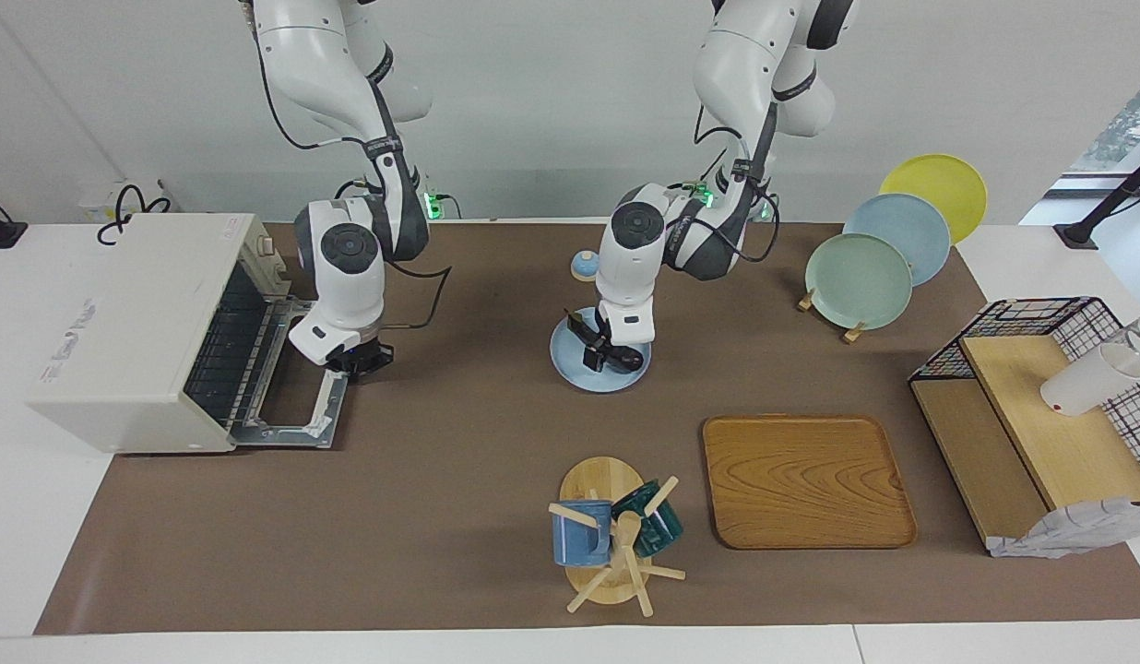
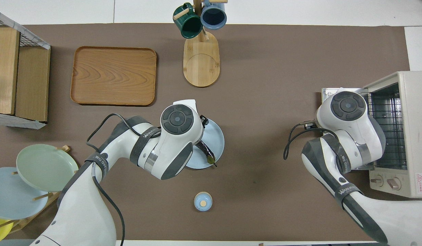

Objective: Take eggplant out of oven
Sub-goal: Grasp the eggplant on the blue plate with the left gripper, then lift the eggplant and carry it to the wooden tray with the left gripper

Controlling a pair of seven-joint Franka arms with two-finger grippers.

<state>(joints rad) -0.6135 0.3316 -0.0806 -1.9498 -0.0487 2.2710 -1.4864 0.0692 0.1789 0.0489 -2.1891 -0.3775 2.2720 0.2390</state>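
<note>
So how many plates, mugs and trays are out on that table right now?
Plates: 4, one light blue plate under the eggplant, plus green, blue and yellow on the rack
Mugs: 2, blue and dark green
Trays: 1, wooden
Total: 7

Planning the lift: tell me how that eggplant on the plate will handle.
The eggplant is long, slender and rounded, so it would probably roll or pivot if gripped off-centre. Its glossy skin looks slippery. It lies on the blue plate, which may slide if pushed.
</note>
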